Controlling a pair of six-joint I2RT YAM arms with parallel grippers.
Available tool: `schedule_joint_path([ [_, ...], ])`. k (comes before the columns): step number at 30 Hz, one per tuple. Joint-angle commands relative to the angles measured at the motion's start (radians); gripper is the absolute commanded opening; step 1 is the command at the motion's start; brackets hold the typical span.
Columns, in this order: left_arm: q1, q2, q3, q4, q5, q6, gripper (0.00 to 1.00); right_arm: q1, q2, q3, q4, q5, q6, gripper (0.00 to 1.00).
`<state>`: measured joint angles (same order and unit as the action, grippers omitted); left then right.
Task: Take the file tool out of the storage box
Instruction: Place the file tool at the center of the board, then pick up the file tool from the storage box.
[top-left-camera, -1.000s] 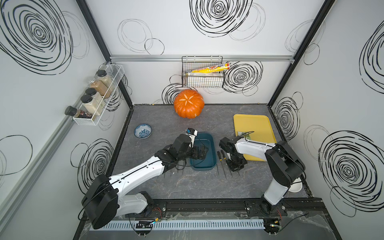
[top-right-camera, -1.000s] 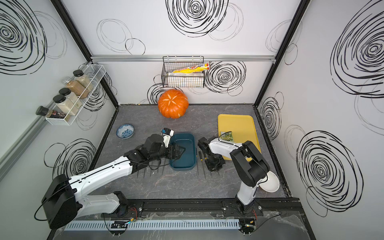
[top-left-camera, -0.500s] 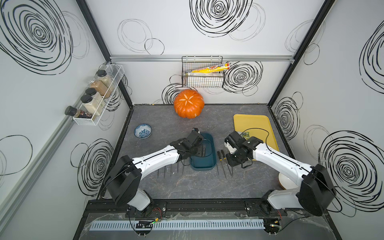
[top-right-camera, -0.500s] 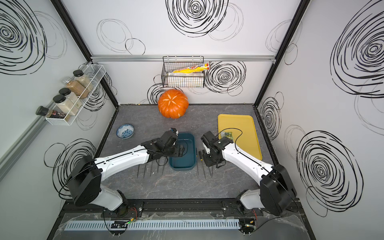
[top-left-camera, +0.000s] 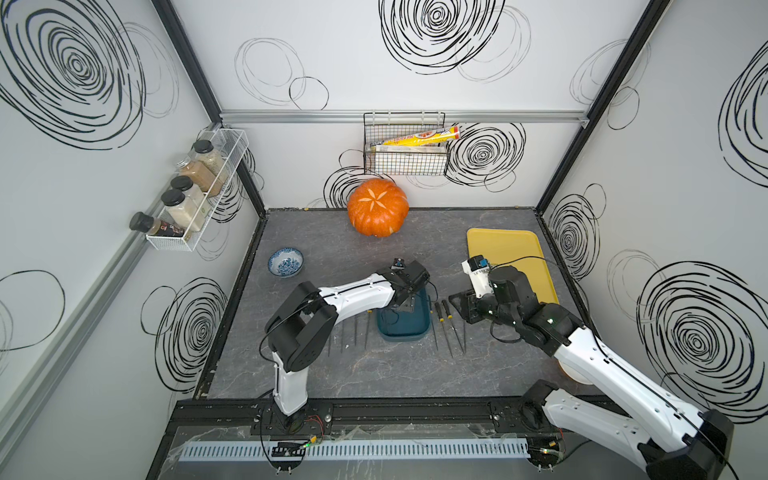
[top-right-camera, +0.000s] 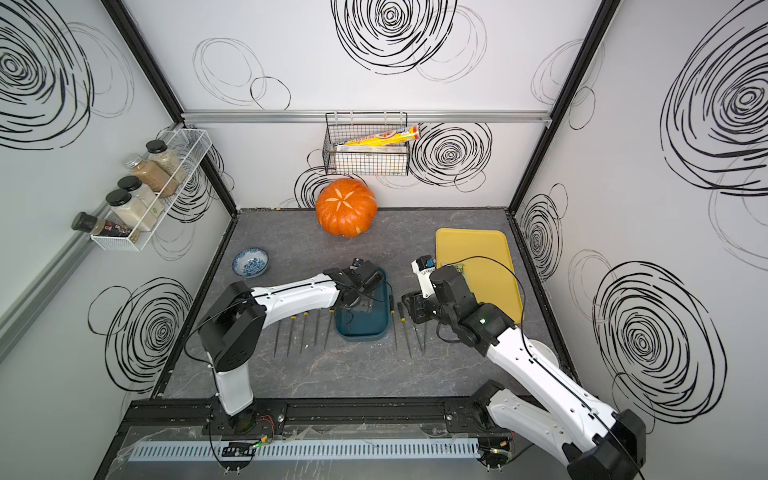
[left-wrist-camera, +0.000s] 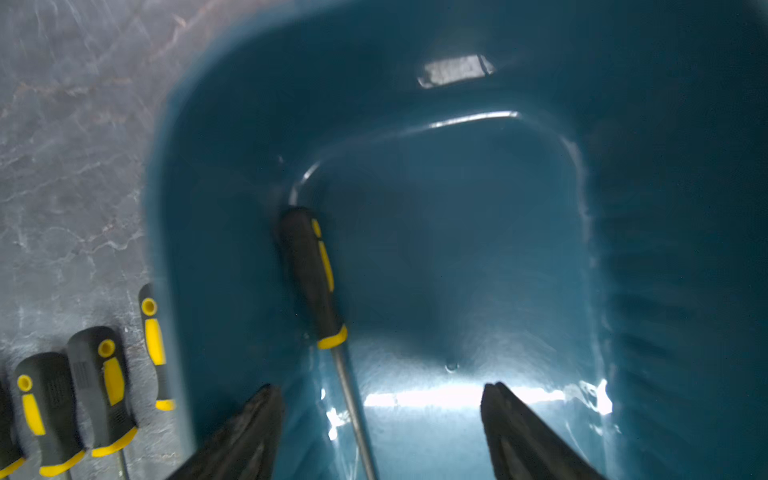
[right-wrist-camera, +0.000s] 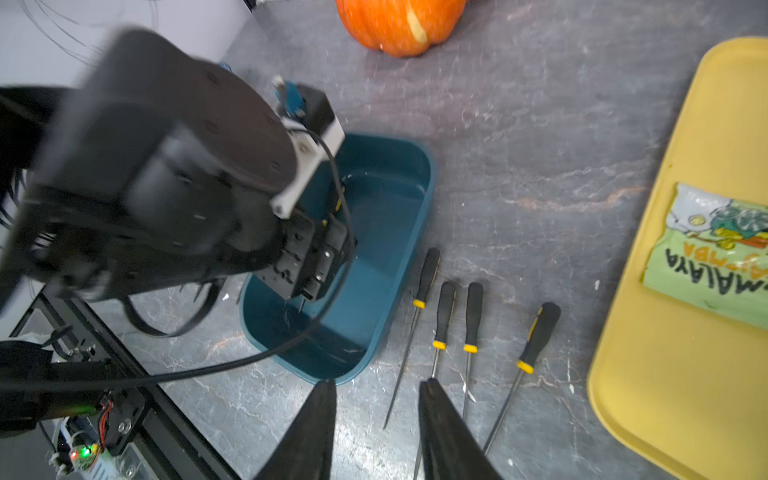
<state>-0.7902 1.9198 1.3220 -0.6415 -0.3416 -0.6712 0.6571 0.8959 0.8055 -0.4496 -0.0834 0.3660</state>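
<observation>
Left gripper (left-wrist-camera: 380, 386): released, jaws spread wide and low inside the storage box (left-wrist-camera: 208, 208), holding nothing. The file's shaft passes between the jaws, nearer one of them.
File (left-wrist-camera: 311, 274): lies flat on the box floor, close along one long wall, with the butt of its handle in a rounded corner.
Handling: probably light and rigid. The thin round steel shaft looks slick and likely to roll or pivot when pinched.
Where to hold: the thick black handle with yellow inlays looks rubbery and should grip best. The nearby wall leaves little room for a jaw on that side.
Box material: glossy dark teal plastic with smooth sloping walls, so the file may slide.
Right gripper (right-wrist-camera: 379, 386): jaws partly apart with nothing between them, above the tabletop (right-wrist-camera: 540, 145).
Other files (right-wrist-camera: 444, 316): same black-and-yellow handles, laid in rows either side of the box.
Tabletop surface: grey, matte, stone-veined.
</observation>
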Motion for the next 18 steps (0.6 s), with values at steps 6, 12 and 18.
schedule_joint_path([
  [6,-0.007,0.1,0.095,-0.063,-0.015,-0.046,0.85,0.0,-0.119,-0.09,0.15,0.044,-0.016,0.41],
  [12,-0.007,0.142,0.115,-0.119,-0.089,-0.102,0.88,0.001,-0.117,-0.123,0.204,0.009,-0.027,0.36],
  [18,0.01,0.158,0.123,-0.069,-0.043,-0.05,0.86,0.001,-0.085,-0.15,0.247,-0.048,-0.032,0.33],
])
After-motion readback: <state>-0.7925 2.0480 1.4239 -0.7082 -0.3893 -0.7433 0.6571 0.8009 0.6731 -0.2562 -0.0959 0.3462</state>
